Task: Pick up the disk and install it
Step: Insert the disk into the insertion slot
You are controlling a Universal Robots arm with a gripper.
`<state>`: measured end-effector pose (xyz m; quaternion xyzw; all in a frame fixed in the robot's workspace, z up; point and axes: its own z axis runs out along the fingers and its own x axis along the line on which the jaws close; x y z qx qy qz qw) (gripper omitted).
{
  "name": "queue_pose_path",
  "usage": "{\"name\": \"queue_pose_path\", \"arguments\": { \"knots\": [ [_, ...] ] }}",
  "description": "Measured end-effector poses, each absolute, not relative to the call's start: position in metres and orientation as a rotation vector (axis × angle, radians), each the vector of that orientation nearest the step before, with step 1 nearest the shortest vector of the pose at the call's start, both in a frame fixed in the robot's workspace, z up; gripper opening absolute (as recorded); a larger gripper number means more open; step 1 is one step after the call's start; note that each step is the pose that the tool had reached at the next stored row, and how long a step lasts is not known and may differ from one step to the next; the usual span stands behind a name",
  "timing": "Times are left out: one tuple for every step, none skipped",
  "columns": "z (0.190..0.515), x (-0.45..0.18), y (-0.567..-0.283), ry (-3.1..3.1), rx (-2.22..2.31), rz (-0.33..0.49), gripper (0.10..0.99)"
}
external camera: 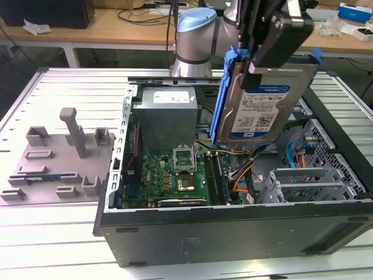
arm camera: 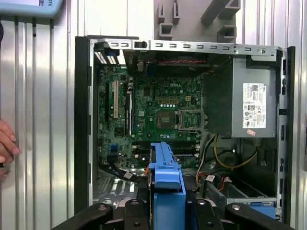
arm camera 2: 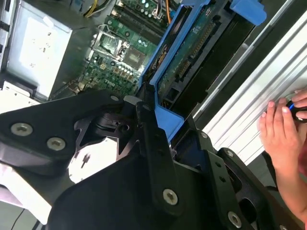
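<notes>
A slatted metal bench (external camera: 70,81) is carrying an open black case (external camera: 233,233), which is lying on its side with its inside facing up. In the exterior view, a grey fixture (external camera: 64,151) with upright pegs is sitting on the bench at the case's 9 o'clock, just beside its wall. Inside the case, a grey supply (external camera: 166,114) is sitting toward 11 o'clock, and a green board (external camera: 175,175) is lying just beside it, at its 6 o'clock. The disk (external camera: 262,105) is hanging in the air over the case's 1 o'clock part, standing on edge and slightly tilted. Its white and blue label is facing the exterior camera, and its blue frame (external camera: 220,99) is running down its 9 o'clock side. The tool (external camera: 259,73) is pinching the disk from above, with one black finger pressing on the labelled face. In the first wrist view the frame's end is sitting clamped between the two black fingers, with the open case lying beyond it. In the second wrist view the disk's unlabelled side and its connector are showing. A hand (arm camera 2: 280,129) is resting on the bench slats outside the case, well apart from the disk.
</notes>
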<state>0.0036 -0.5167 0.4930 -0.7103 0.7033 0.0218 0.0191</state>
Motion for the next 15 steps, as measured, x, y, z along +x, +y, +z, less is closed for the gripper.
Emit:
{"name": "queue_pose_path", "arguments": {
  "knots": [
    [0.493,0.005,-0.518,2.183,-2.205,0.068,0.365],
    [0.492,0.006,-0.52,2.183,-2.205,0.068,0.365],
    [0.492,0.007,-0.522,2.184,-2.205,0.067,0.365],
    [0.492,0.007,-0.523,2.184,-2.205,0.066,0.365],
    [0.492,0.008,-0.524,2.185,-2.205,0.066,0.365],
    [0.492,0.008,-0.525,2.185,-2.205,0.066,0.365],
    [0.491,0.009,-0.527,2.185,-2.205,0.066,0.365],
    [0.49,0.01,-0.53,2.185,-2.205,0.066,0.365],
    [0.489,0.011,-0.534,2.185,-2.204,0.066,0.365],
    [0.488,0.012,-0.537,2.185,-2.204,0.066,0.365],
    [0.487,0.012,-0.539,2.185,-2.204,0.066,0.365],
    [0.487,0.014,-0.54,2.185,-2.204,0.066,0.365],
    [0.486,0.018,-0.542,2.185,-2.204,0.065,0.365],
    [0.486,0.02,-0.543,2.185,-2.204,0.065,0.365],
    [0.485,0.023,-0.545,2.185,-2.205,0.065,0.365]
  ]
}}
